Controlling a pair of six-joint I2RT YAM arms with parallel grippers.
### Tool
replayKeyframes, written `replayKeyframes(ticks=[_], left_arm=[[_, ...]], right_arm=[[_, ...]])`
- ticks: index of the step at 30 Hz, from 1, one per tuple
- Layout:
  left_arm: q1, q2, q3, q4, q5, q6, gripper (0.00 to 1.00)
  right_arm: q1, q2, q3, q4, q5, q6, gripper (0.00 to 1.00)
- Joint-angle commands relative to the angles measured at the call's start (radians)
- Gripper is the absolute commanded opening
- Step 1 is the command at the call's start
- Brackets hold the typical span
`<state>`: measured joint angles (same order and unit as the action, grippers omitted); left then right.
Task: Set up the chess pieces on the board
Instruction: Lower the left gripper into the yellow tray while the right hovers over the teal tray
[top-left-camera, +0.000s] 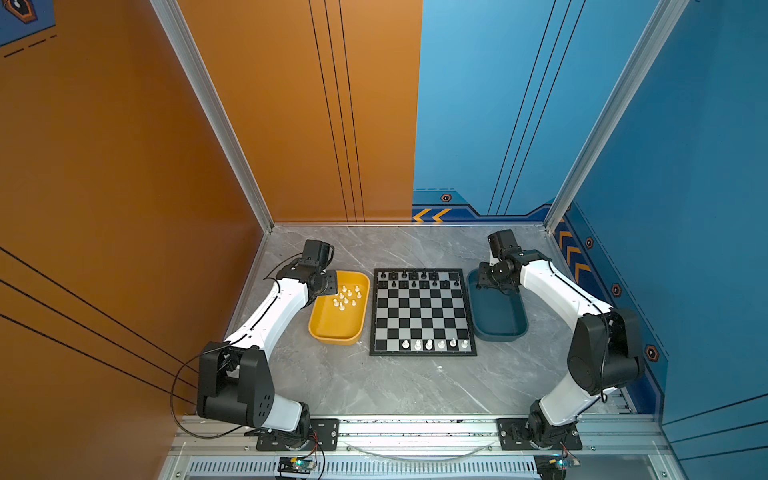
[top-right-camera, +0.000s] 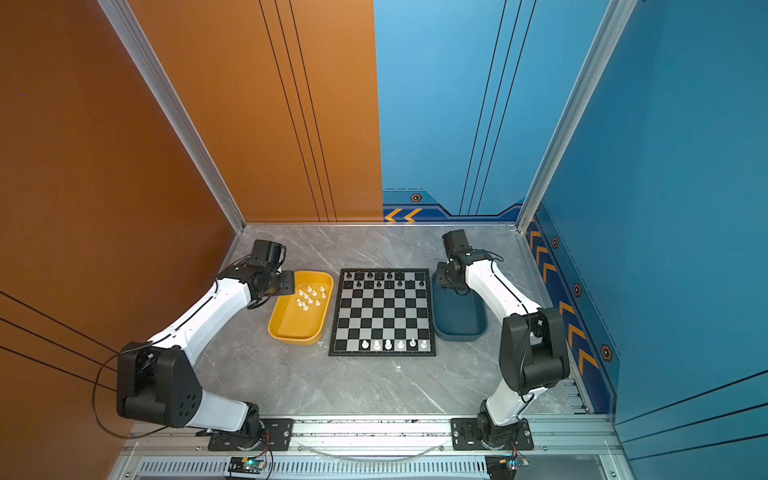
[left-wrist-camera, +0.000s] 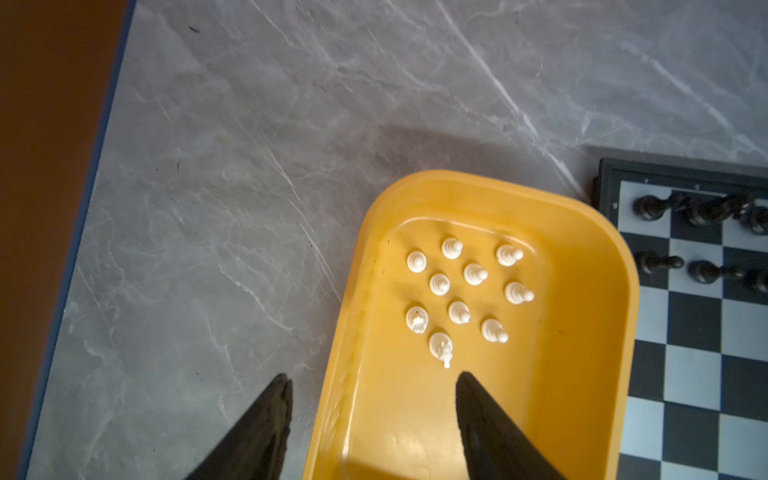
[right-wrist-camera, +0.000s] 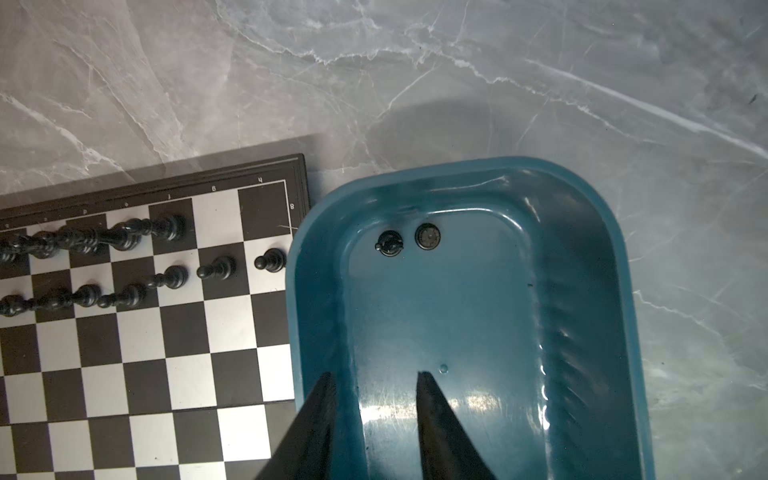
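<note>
My left pincer (left-wrist-camera: 374, 376) gapes empty over the yellow tray (left-wrist-camera: 478, 187)'s rim, white chess pieces (left-wrist-camera: 439, 284) just ahead. My right pincer (right-wrist-camera: 375, 373), half open and empty, hangs over the blue tray (right-wrist-camera: 590, 257). Between the trays the board (top-left-camera: 423, 316), part-filled, lies on the grey marbled table (top-left-camera: 374, 382), with an orange wall (top-left-camera: 124, 166) and a blue wall (top-left-camera: 685, 166) around. Border mark (right-wrist-camera: 292, 205): 8.

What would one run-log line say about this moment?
left gripper open above yellow tray rim | right gripper open over blue tray | white pieces: six on board, ten in yellow tray

board (top-left-camera: 423, 316) middle rows bare, white pieces (left-wrist-camera: 475, 273) crowd yellow tray (left-wrist-camera: 582, 332) far end
</note>
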<state>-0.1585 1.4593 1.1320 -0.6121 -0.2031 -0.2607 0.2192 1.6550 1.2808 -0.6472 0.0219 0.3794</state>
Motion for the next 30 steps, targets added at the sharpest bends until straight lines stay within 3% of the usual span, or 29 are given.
replayKeyframes(ticks=[1, 10, 30], left_arm=[[0.006, 0.007, 0.004, -0.048, 0.04, -0.029, 0.61], [0.011, 0.084, 0.018, -0.048, 0.087, -0.029, 0.56], [0.01, 0.174, 0.026, -0.031, 0.106, -0.034, 0.54]], right_arm=[[0.008, -0.039, -0.037, 0.037, -0.015, 0.025, 0.36], [0.007, -0.052, -0.097, 0.079, -0.029, 0.045, 0.35], [0.024, -0.057, -0.125, 0.112, -0.03, 0.064, 0.35]])
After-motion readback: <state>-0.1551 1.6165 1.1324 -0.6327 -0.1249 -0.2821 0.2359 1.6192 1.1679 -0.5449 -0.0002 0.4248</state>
